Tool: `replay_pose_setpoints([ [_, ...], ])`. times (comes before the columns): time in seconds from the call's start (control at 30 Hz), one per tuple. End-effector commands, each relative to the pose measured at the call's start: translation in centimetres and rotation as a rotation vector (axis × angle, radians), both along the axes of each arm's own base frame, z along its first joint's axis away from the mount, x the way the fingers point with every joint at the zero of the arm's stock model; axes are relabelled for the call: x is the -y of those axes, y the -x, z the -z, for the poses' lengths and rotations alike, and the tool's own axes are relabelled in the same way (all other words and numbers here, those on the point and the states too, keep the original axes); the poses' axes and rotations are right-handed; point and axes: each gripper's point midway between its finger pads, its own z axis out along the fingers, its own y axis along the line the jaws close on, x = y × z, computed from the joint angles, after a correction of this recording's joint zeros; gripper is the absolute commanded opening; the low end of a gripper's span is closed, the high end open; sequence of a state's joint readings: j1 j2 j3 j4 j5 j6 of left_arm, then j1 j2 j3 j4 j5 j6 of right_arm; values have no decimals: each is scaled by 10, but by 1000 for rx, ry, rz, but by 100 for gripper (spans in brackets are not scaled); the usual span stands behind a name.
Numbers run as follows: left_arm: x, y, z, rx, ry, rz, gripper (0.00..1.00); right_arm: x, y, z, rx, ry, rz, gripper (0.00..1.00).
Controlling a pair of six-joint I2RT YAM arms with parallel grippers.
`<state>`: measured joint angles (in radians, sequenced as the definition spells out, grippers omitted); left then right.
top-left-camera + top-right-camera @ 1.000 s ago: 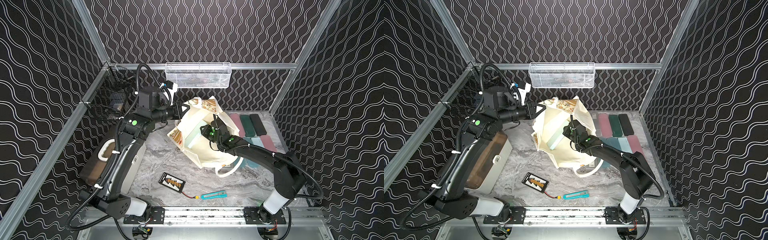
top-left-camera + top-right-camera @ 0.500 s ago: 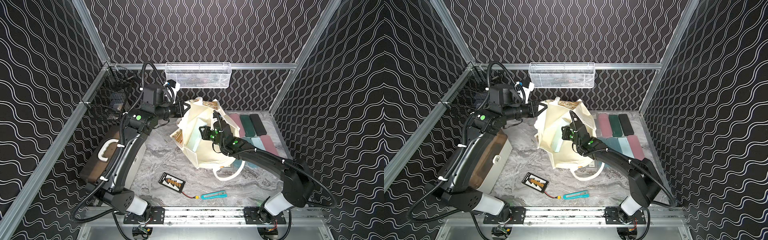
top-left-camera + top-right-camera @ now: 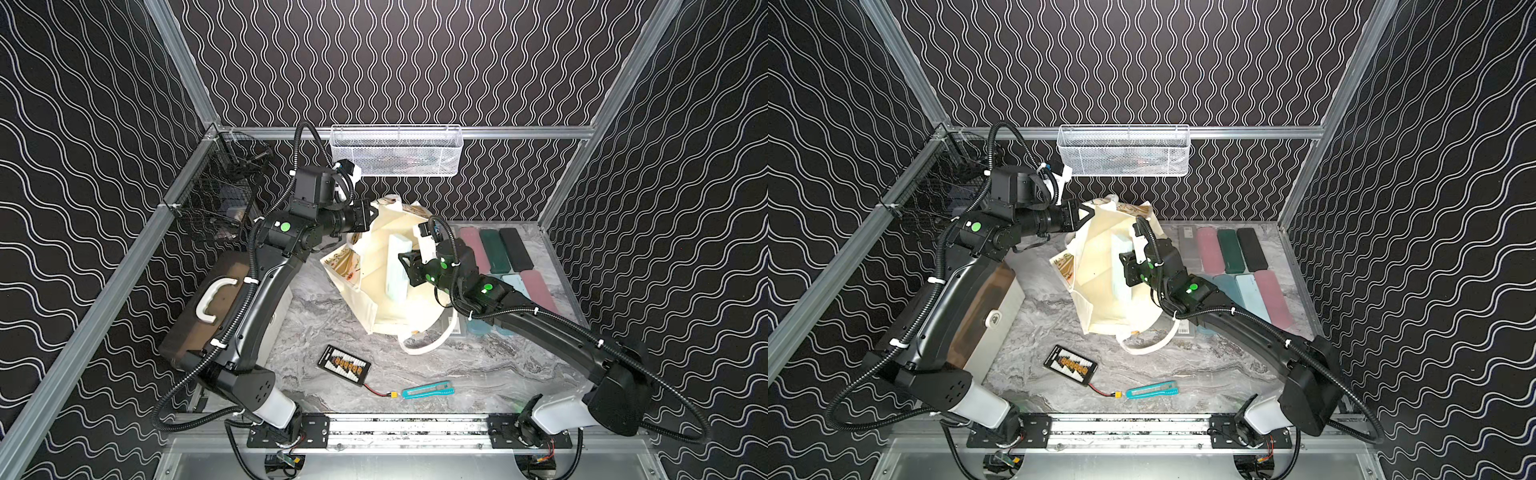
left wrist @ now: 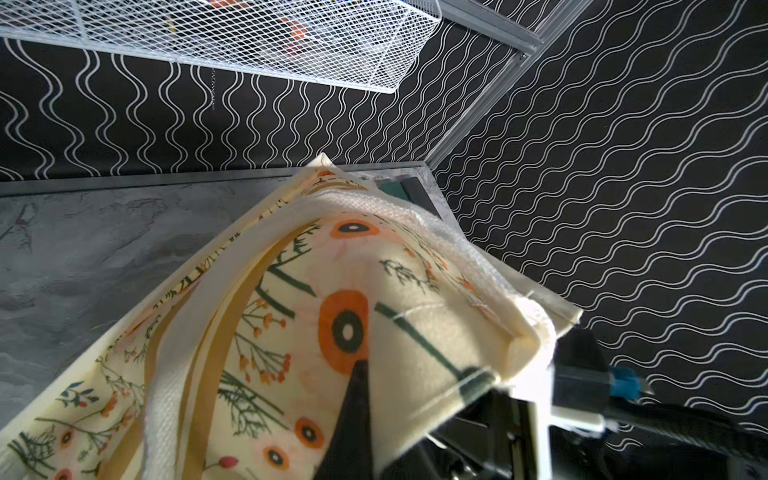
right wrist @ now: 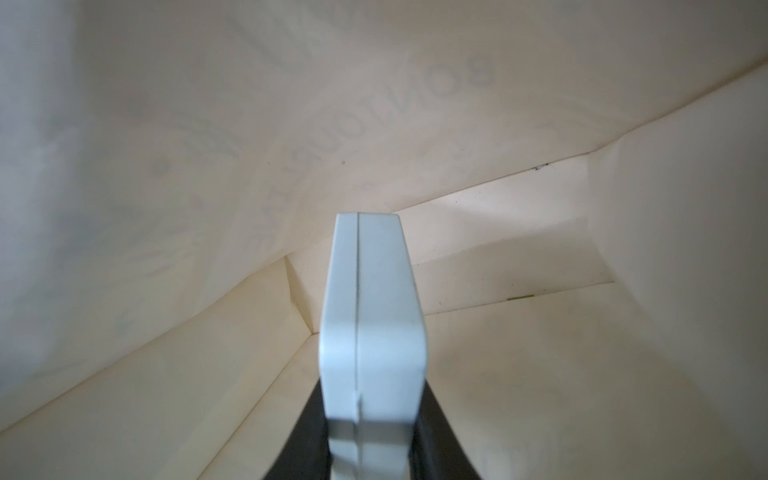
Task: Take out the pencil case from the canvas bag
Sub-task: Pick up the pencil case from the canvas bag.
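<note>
The cream canvas bag with a tan-and-orange print stands in the middle of the table, its mouth open upward in both top views. My left gripper is shut on the bag's back rim, and the left wrist view shows the printed fabric pinched at a dark finger. My right gripper reaches into the mouth and is shut on a pale blue pencil case. The pencil case stands on edge inside the bag, held between both dark fingers. The same grip on the pencil case shows in a top view.
Several pencil cases lie in rows at the right of the table. A white mesh basket hangs on the back wall, a black wire basket on the left. A brown case, a connector board and a teal knife lie nearby.
My left gripper has drawn the bag's rim a little down, so the mouth stands wider. The right gripper, still shut on the pencil case, has risen and turned.
</note>
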<state>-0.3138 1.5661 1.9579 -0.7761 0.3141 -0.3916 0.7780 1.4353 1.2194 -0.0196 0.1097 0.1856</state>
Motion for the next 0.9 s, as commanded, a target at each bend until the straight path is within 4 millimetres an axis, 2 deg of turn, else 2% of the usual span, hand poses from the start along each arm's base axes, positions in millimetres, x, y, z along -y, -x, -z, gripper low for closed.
replay_pose_setpoints([
  [0.0,-4,-10,-7,48,-25,-22,0,-2,10,-23,45,-14,-61,13],
  [0.37,-18,-24,15,4,-121,-97,0,2,39,-67,79,-47,-158,13],
  [0.57,-33,-31,20,-3,-152,-155,0,17,53,-87,103,-39,-163,12],
  [0.7,-48,-38,21,-15,-155,-195,0,32,59,-98,127,-25,-131,11],
  [0.87,-83,-42,16,-19,-125,-275,0,55,64,-100,135,13,-67,10],
])
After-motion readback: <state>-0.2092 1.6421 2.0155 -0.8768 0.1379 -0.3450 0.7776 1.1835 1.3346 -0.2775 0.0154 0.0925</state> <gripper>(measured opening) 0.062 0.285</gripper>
